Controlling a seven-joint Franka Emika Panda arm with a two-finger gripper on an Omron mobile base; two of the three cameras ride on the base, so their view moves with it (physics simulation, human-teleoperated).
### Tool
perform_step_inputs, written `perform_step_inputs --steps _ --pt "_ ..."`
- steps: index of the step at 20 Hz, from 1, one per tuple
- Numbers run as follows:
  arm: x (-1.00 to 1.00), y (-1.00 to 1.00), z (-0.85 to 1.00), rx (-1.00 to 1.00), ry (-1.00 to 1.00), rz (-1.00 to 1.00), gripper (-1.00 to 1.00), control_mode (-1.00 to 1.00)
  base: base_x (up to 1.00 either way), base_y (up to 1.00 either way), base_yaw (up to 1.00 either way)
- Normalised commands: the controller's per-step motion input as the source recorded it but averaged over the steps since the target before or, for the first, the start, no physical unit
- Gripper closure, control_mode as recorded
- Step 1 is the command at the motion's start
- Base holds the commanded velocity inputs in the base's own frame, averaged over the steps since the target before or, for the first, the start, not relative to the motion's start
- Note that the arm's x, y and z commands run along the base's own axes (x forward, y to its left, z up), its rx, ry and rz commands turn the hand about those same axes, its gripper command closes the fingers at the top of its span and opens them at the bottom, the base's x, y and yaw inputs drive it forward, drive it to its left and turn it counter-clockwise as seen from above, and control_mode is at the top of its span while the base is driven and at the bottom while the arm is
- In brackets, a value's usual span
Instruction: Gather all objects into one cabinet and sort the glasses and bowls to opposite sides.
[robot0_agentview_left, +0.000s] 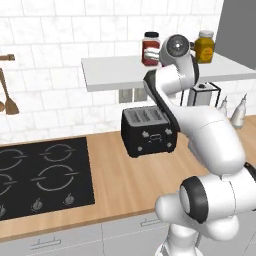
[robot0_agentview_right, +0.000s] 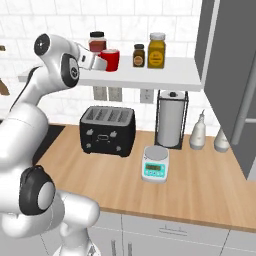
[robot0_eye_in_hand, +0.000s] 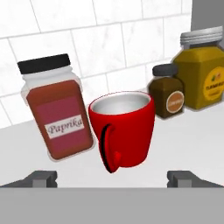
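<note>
A glossy red cup (robot0_eye_in_hand: 127, 127) stands upright on the white tile-backed shelf (robot0_agentview_right: 175, 75), its handle turned toward my hand. My gripper (robot0_eye_in_hand: 112, 177) is open just in front of it, level with the shelf, one dark fingertip (robot0_eye_in_hand: 41, 178) at each side and nothing between them. From the right base view the gripper (robot0_agentview_right: 97, 62) sits at the left side of the red cup (robot0_agentview_right: 111, 60), close to it; I cannot tell whether it touches. The grey-beige mug and both bowls are out of view.
A paprika jar (robot0_eye_in_hand: 57, 118) stands close on the cup's left, with a small brown jar (robot0_eye_in_hand: 168, 92) and a yellow jar (robot0_eye_in_hand: 203, 74) on its right. Below the shelf are a black toaster (robot0_agentview_right: 107, 130), paper towel roll (robot0_agentview_right: 171, 119), scale (robot0_agentview_right: 155, 164), white bottles (robot0_agentview_right: 198, 132). Grey panels (robot0_agentview_right: 230, 60) rise at the right.
</note>
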Motion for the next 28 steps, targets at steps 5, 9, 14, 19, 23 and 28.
perform_step_inputs --steps 5,9,14,19,23,28 --pt "0.05 -0.09 0.0 0.0 0.04 -0.03 -1.0 -1.0 0.0 0.0 0.0" --pt "0.01 -0.03 0.0 0.0 0.0 -0.08 -1.0 -1.0 0.0 0.0 0.0" --pt "0.08 0.0 0.0 0.0 0.0 -0.09 -1.0 -1.0 0.0 0.0 0.0" --pt "0.17 0.0 0.0 0.0 0.0 -0.09 -1.0 -1.0 0.0 0.0 0.0" --pt "0.16 0.0 0.0 0.0 0.0 -0.06 -1.0 -1.0 0.0 0.0 0.0" --pt "0.09 0.0 0.0 0.0 0.0 -0.02 -1.0 -1.0 0.0 0.0 0.0"
